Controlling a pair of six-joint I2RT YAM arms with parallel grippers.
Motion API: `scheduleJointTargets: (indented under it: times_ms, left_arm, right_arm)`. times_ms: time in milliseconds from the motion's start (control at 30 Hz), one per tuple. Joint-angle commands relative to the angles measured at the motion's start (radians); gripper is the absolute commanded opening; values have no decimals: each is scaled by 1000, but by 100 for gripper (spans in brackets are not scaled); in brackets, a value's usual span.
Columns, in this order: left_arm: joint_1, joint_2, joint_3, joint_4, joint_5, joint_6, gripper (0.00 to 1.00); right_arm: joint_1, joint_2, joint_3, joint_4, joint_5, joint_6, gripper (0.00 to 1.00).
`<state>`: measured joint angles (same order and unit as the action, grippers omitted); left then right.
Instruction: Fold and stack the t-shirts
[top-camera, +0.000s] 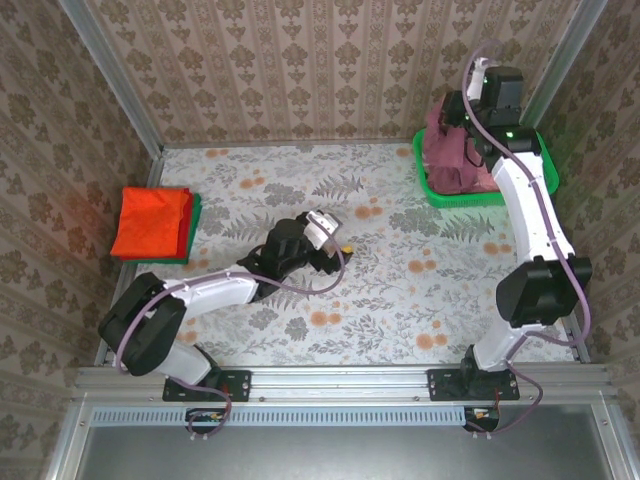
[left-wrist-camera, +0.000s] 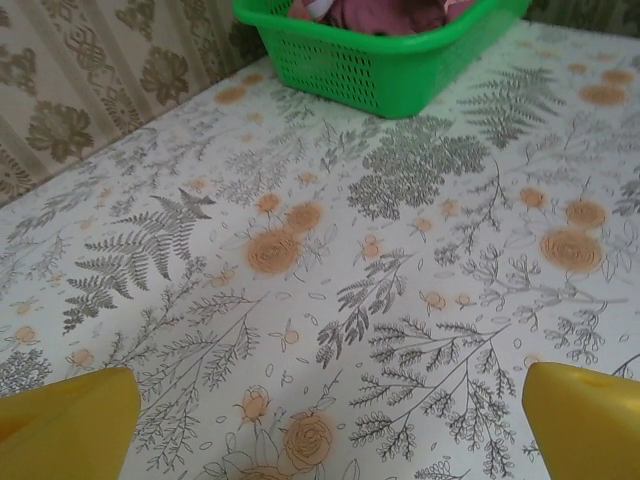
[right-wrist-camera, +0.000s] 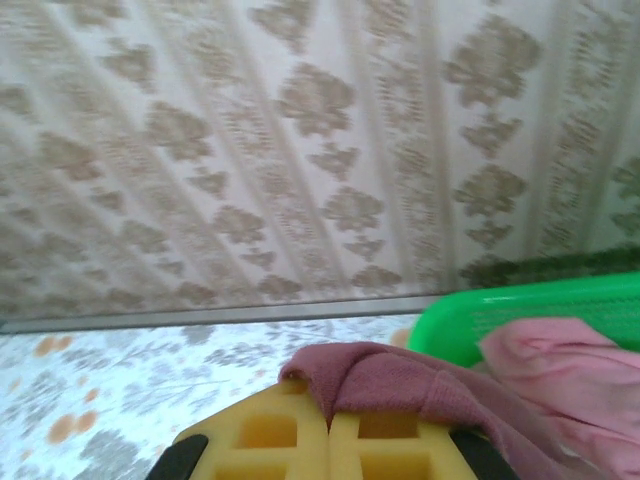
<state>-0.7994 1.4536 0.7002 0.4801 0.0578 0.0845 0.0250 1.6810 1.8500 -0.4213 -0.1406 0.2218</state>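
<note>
My right gripper (right-wrist-camera: 328, 432) is shut, its yellow fingers pinching a fold of the maroon t-shirt (right-wrist-camera: 420, 385), which drapes off to the right. In the top view the right gripper (top-camera: 463, 125) hangs over the green basket (top-camera: 430, 185) with the maroon t-shirt (top-camera: 445, 150) pulled up out of it. A pink t-shirt (right-wrist-camera: 560, 365) lies in the basket (right-wrist-camera: 500, 315) beside it. At the table's left edge a folded orange t-shirt (top-camera: 150, 222) rests on a folded green one (top-camera: 194, 226). My left gripper (top-camera: 335, 245) (left-wrist-camera: 330, 425) is open well above the bare table middle.
The flower-print tablecloth (top-camera: 400, 290) covers the table. Patterned walls close in the back and both sides. In the left wrist view the basket (left-wrist-camera: 390, 70) stands far ahead, near the back wall.
</note>
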Motion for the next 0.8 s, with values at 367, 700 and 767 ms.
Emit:
scheduleJointTargets:
  times_ms: [367, 700, 767]
  left_arm:
    - [121, -297, -170, -19, -16, -131, 100]
    - [219, -484, -255, -86, 10, -184, 100]
    - [223, -495, -259, -97, 10, -188, 100]
  right_arm:
    - [266, -126, 272, -84, -280, -104, 0]
    - [341, 71, 504, -222, -333, -95, 0]
    - [358, 88, 502, -221, -343, -87, 0]
